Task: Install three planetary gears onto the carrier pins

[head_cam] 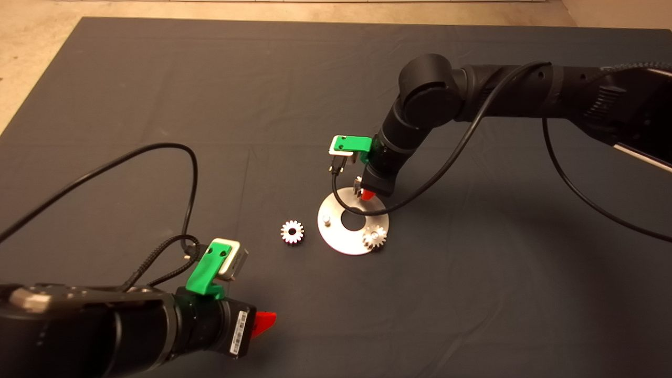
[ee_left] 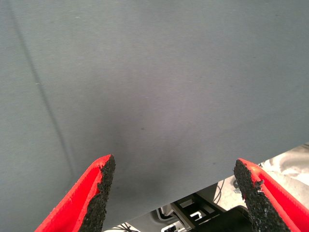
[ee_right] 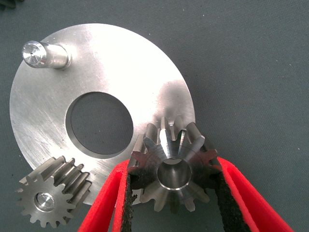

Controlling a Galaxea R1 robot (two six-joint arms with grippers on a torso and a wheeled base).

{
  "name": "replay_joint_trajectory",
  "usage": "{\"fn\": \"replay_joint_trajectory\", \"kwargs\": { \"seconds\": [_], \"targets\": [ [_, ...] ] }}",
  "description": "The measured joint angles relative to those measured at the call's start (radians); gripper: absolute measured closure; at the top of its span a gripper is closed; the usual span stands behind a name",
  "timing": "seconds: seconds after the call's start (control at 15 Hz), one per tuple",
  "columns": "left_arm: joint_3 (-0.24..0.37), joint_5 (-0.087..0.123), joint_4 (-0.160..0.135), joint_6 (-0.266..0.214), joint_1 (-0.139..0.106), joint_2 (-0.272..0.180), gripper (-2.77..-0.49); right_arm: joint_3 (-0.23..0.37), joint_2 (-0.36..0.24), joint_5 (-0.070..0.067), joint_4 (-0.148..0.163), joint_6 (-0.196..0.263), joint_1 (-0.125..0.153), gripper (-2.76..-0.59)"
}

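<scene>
Flat round shiny metal disc [ee_right: 145,92] lies mid-mat: one silvery toothed gear [ee_right: 48,198] seated on a pin, one short pin [ee_right: 46,54] bare. Third gear [head_cam: 292,231] lies beside the disc. Right gripper [ee_right: 174,193] over the disc's far rim, clamped on a gear [ee_right: 173,166]. Left gripper [ee_left: 176,193] near the front-left edge, fingers apart.

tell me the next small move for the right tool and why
Probably lower the right tool straight down to seat its held gear on the pin beneath, then open. One gear already sits on a pin, one pin of the disc stands bare, and a third gear lies on the mat beside the disc. Whether bore and pin line up is hidden.
</scene>
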Motion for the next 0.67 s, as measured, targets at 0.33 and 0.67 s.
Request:
{"fn": "replay_joint_trajectory", "kwargs": {
  "seconds": [0.33,0.67],
  "targets": [
    [0.000,-0.001,0.000,0.000,0.000,0.000,-1.75,0.013,-0.003,0.026,0.001,0.000,0.000,-1.01],
    [0.000,-0.001,0.000,0.000,0.000,-0.001,-1.75,0.048,-0.003,0.025,0.008,0.000,0.000,-1.01]
  ]
}}
